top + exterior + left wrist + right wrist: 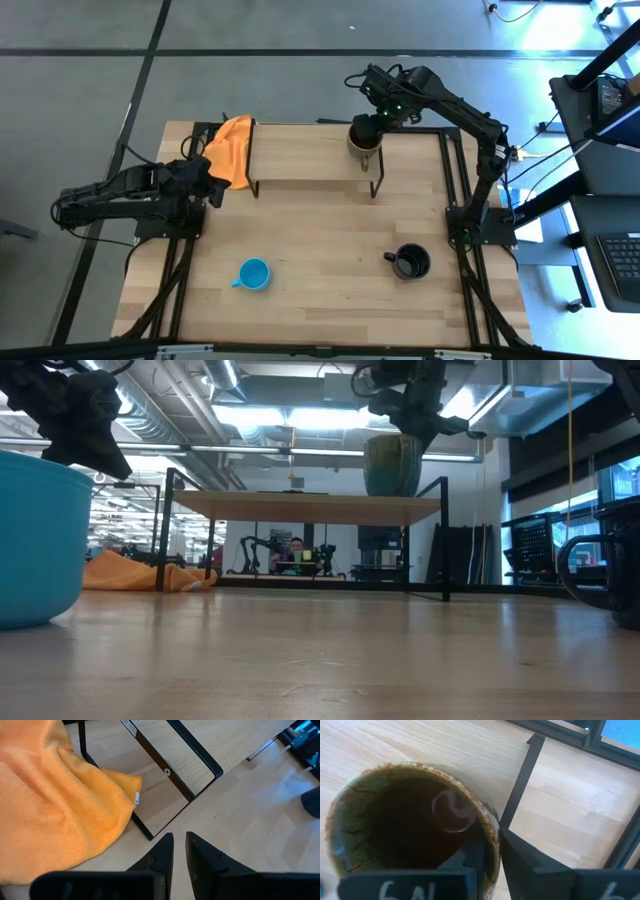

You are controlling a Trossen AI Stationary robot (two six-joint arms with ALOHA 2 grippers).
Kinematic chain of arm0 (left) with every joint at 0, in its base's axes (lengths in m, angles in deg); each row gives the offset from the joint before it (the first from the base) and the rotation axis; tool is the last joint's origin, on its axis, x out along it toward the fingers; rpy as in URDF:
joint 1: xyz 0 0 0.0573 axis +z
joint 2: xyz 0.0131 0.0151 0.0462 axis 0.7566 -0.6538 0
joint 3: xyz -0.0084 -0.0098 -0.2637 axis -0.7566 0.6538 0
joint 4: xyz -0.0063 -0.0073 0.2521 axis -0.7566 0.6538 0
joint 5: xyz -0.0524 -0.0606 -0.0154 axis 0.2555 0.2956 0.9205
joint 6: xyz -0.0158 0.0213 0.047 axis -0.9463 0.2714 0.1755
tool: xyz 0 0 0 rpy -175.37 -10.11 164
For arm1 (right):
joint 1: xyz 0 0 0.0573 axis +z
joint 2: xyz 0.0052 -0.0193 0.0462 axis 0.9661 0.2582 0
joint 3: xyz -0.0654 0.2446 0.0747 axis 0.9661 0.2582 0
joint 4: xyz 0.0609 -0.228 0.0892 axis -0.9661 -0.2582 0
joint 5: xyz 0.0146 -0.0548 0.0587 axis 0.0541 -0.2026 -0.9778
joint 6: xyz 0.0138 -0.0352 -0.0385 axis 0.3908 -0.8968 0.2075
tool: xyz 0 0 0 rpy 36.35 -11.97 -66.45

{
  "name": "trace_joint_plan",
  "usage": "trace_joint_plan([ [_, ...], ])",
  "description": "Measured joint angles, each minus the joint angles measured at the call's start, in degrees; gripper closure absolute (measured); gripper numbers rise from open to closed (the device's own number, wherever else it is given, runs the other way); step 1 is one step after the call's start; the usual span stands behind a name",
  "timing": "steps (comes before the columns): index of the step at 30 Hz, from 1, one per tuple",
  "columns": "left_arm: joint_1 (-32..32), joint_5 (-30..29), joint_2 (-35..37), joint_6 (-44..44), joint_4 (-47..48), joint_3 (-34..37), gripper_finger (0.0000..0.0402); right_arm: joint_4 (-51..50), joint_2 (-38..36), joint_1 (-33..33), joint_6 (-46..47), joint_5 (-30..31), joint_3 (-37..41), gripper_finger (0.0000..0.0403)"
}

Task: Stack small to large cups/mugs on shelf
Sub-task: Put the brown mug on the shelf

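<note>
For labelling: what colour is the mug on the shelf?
Olive-brown mug, dark inside; right wrist view shows best.

Three mugs: olive-brown, black, light blue; one shelf; one orange cloth.

**A workshop hall around the table**

The grey concrete floor has dark lines across it. At the right stands a black desk with a keyboard. Under the ceiling run silver metal ducts and long bright lamps. Far behind, a seated person is visible (only small) among dark equipment.
</note>
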Motion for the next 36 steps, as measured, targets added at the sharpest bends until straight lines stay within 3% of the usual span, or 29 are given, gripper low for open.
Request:
trace_joint_plan([
  [9, 0.0, 0.0, 0.0, -0.1, 0.0, 0.0, 0.0358, 0.4, 0.0, 0.0, -0.5, 0.0, 0.0, 0.0321],
  [29, 0.0, 0.0, 0.0, -0.3, -0.7, 0.0, 0.0358, -0.2, -0.8, 0.0, -3.5, -0.3, -0.1, 0.032],
  [36, 0.0, 0.0, 0.0, -0.4, -2.9, 0.0, 0.0358, -0.9, -0.8, 0.0, -4.6, 0.3, -4.8, 0.032],
])
